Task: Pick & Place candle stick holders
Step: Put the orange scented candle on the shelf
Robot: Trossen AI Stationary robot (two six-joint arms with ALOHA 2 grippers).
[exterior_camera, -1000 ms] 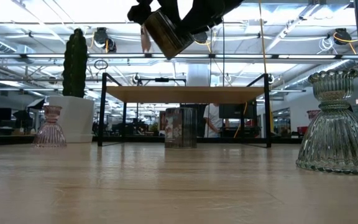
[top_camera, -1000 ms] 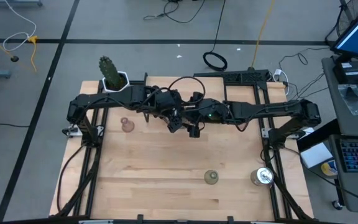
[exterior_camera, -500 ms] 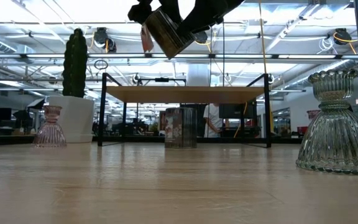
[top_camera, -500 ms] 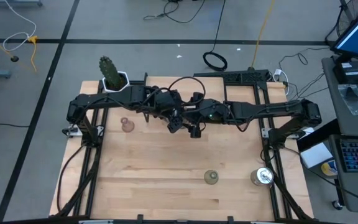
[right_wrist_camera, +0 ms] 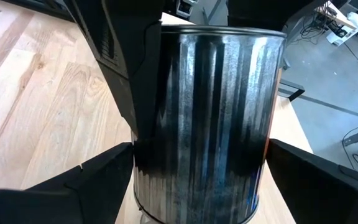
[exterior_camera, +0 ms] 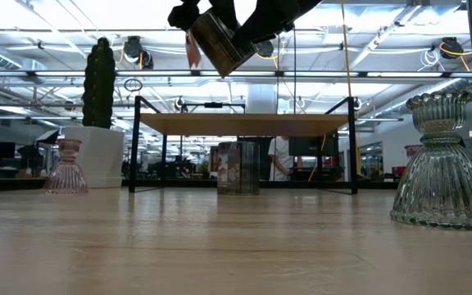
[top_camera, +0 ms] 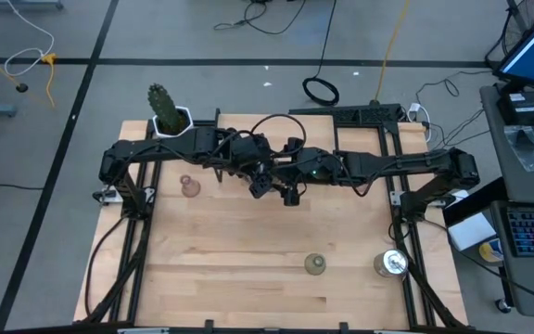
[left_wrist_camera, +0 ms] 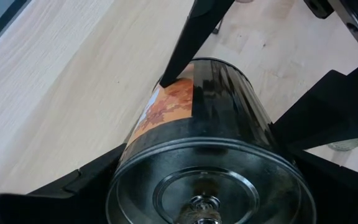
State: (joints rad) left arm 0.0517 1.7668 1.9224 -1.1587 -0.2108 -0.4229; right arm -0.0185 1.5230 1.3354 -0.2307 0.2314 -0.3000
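Note:
A silvery metal candle stick holder (exterior_camera: 220,41), a squat cylinder with an orange label (left_wrist_camera: 166,106), hangs tilted high over the table's far middle. My left gripper (top_camera: 265,184) and my right gripper (top_camera: 290,193) meet there, and both are shut on it. On the table stand a pinkish glass holder (top_camera: 190,186) at the far left, an olive-green one (top_camera: 315,265) near the front and a silvery one (top_camera: 391,263) at the front right. A further metal cylinder (exterior_camera: 238,168) stands on the table below the arms. My left gripper pinches the cylinder's curved wall (left_wrist_camera: 129,155) between its two fingers (left_wrist_camera: 73,186), at the end nearest its wrist. The holder is lifted clear and tilted. My right gripper pinches the curved wall (right_wrist_camera: 143,155) between its two fingers (right_wrist_camera: 86,180), farther along the cylinder and across its axis. It comes from the table's right side, slanting a little down.
A cactus in a white pot (top_camera: 167,109) stands at the table's far left corner. Black frame rails (top_camera: 137,232) run along the table's left and right sides. Bare wood (top_camera: 248,250) lies between the arms and the front edge.

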